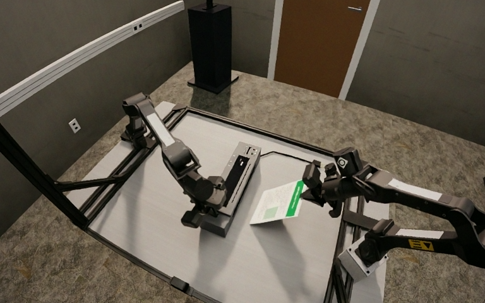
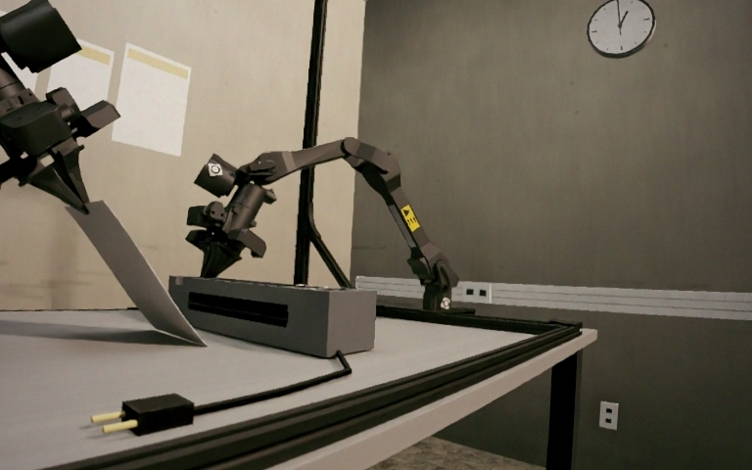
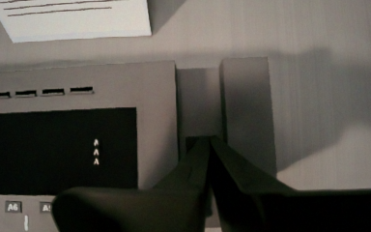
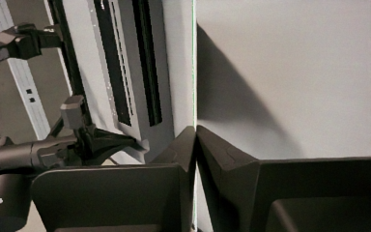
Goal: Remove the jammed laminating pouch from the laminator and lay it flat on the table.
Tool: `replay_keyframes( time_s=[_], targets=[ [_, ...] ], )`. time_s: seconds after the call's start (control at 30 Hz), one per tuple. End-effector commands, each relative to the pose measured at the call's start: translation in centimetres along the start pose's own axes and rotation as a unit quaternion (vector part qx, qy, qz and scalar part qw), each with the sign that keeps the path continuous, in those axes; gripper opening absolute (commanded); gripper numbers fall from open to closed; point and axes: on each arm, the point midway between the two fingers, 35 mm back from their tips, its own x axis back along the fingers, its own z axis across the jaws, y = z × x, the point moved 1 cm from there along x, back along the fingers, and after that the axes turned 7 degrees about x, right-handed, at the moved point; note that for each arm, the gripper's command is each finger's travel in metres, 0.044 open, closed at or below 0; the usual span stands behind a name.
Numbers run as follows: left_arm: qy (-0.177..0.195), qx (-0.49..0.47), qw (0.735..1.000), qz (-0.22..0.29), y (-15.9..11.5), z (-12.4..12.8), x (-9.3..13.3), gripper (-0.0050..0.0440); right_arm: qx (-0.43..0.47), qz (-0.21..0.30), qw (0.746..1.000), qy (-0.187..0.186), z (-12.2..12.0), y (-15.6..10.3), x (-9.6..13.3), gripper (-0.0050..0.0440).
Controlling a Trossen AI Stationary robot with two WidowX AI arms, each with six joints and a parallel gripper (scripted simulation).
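Note:
The grey laminator (image 1: 237, 182) stands upright on the table. My left gripper (image 1: 213, 210) is shut, and its tips rest on the recessed key (image 3: 200, 106) at the laminator's near end. My right gripper (image 1: 304, 192) is shut on the green-striped edge of the laminating pouch (image 1: 280, 203). The pouch is out of the slot and hangs tilted, with its lower edge on the table beside the laminator (image 2: 271, 315). In the exterior view the pouch (image 2: 132, 271) slopes down from the right gripper (image 2: 77, 208). It appears edge-on in the right wrist view (image 4: 194, 63).
The black power cord (image 1: 286, 154) runs from the laminator's far end toward the right arm and ends in a plug (image 2: 158, 412) lying near the table edge. A black rail frame (image 1: 343, 246) borders the table.

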Motion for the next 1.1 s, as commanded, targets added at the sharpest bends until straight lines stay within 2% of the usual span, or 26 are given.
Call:
replay_keyframes(
  time_s=[0.0, 0.37, 0.4, 0.47, 0.93, 0.97, 1.07],
  targets=[
    [0.000, 0.001, 1.000, 0.000, 0.1, 0.2, -0.2, -0.0050, 0.006, -0.005, 1.000, 0.012, 0.9, 0.3, 1.0, -0.0050],
    [0.000, 0.001, 1.000, 0.000, 0.1, 0.2, -0.2, -0.0050, 0.006, -0.005, 1.000, 0.012, 0.9, 0.3, 1.0, -0.0050],
    [-0.004, 0.002, 1.000, -0.007, 0.4, 0.0, 0.4, -0.0050, 0.005, -0.004, 1.000, 0.009, 0.7, 0.3, 1.7, -0.0050],
    [0.000, 0.001, 1.000, 0.000, 0.1, 0.2, -0.2, -0.0050, 0.006, -0.005, 1.000, 0.012, 0.9, 0.3, 3.0, -0.0050],
    [0.000, 0.001, 1.000, 0.000, 0.1, 0.2, -0.2, -0.0050, 0.006, -0.005, 1.000, 0.012, 0.9, 0.3, 3.0, -0.0050],
    [-0.008, 0.003, 1.000, -0.014, 0.4, -0.2, 2.0, -0.0050, 0.003, -0.003, 1.000, 0.007, 0.6, 0.2, 2.8, -0.0050],
    [-0.006, 0.002, 1.000, -0.011, -1.0, 0.1, 4.4, -0.0050, 0.003, -0.003, 1.000, 0.007, 0.6, 0.2, 2.8, -0.0050]
  ],
)
